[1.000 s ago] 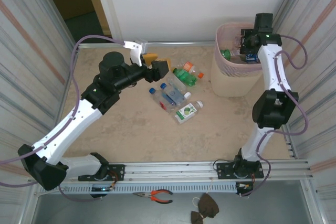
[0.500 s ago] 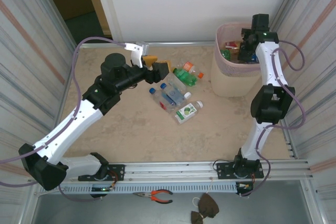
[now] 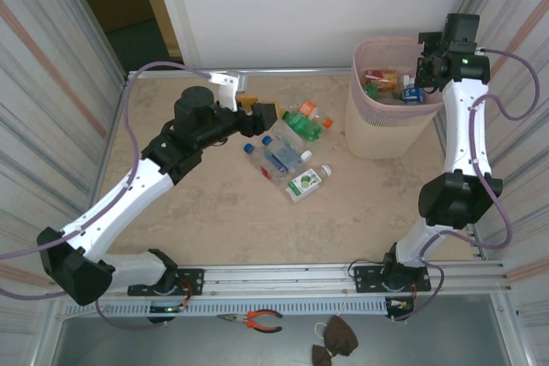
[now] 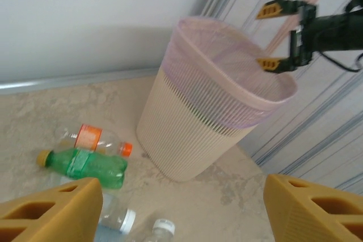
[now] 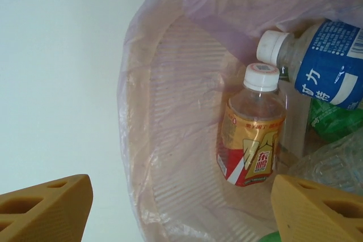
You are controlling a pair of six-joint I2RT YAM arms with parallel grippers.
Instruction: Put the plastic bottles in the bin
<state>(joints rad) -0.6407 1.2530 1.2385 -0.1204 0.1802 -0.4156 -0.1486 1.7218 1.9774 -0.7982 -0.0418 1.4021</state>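
Observation:
Several plastic bottles lie on the floor in the middle: a green one [image 3: 302, 124] [image 4: 85, 165], a clear one with an orange label [image 3: 310, 111] [image 4: 93, 139], blue-capped clear ones [image 3: 279, 156] and a green-labelled one [image 3: 307, 181]. My left gripper [image 3: 259, 109] [image 4: 181, 213] hovers just left of them, open and empty. The pale bin [image 3: 386, 117] [image 4: 210, 100] stands at the far right. Inside it lie a red-and-orange labelled bottle [image 5: 252, 134], a blue-labelled one [image 5: 323, 60] and a green one [image 5: 334, 120]. My right gripper [image 3: 426, 64] [image 5: 181, 211] hangs open over the bin's right rim, holding nothing.
Corrugated metal walls close in the left and right sides, and a white wall runs along the back. The bin sits close to the right wall. Pliers [image 3: 257, 321] and a dark object [image 3: 334, 336] lie in front of the base rail.
My right gripper has lifted out of the bin and drawn back to the right above its rim. The left arm has dipped slightly.

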